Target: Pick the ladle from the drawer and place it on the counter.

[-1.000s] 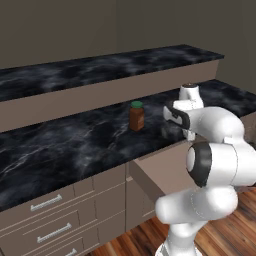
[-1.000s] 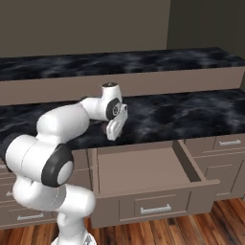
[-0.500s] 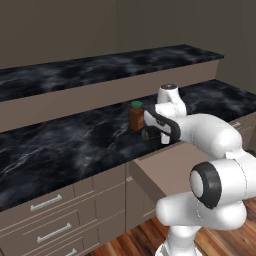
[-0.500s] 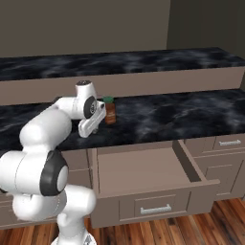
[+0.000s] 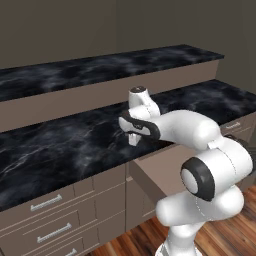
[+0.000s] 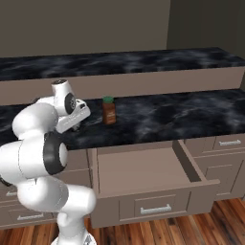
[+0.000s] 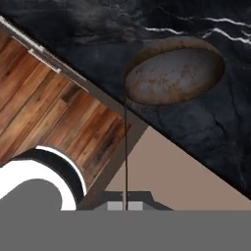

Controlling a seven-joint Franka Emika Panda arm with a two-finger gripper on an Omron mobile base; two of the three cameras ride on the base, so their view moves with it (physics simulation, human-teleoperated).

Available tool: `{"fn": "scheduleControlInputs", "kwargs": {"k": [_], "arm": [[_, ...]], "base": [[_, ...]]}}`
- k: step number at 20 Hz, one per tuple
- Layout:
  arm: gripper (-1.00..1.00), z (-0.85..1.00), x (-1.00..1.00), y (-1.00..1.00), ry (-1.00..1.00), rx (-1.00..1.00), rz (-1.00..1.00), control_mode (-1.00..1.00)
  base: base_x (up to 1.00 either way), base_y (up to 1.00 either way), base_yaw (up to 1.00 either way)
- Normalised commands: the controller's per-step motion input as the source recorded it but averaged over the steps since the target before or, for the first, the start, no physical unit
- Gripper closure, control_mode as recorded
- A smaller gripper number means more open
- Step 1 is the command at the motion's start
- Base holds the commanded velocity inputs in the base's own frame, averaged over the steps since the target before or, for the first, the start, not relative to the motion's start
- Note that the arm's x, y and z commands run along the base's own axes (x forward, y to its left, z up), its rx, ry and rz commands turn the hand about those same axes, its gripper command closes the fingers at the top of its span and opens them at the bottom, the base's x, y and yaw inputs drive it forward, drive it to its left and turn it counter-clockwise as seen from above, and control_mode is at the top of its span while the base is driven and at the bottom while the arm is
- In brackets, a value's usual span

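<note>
Gripper point(image 5: 134, 139) clamped on the ladle point(image 7: 172, 77) handle, fingertips mostly cut off in hand view, so grip is probably narrow. Ladle bowl sits ahead of it, above the counter point(image 6: 158, 119) front edge. Drawer point(image 6: 143, 171) open, below and right. Jar point(image 6: 109, 110) just right of gripper.

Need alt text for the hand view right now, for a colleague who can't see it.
A thin dark metal ladle with a rusty grey round bowl hangs over the black marble counter, its slim handle running down to the gripper. Below lie the open taupe drawer and wooden floor.
</note>
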Motion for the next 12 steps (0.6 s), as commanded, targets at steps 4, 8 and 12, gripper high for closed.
{"fn": "scheduleControlInputs", "kwargs": {"k": [4, 8, 12], "arm": [[1.0, -0.17, 0.69, 0.53, -0.03, 0.0, -0.25, -1.0], [1.0, -0.45, 0.77, 0.34, -0.04, 0.0, -0.27, -1.0], [1.0, -0.53, 0.79, 0.2, -0.02, 0.0, -0.15, -1.0]], "base": [[0.0, 0.0, 0.0], [0.0, 0.0, 0.0], [0.0, 0.0, 0.0]]}}
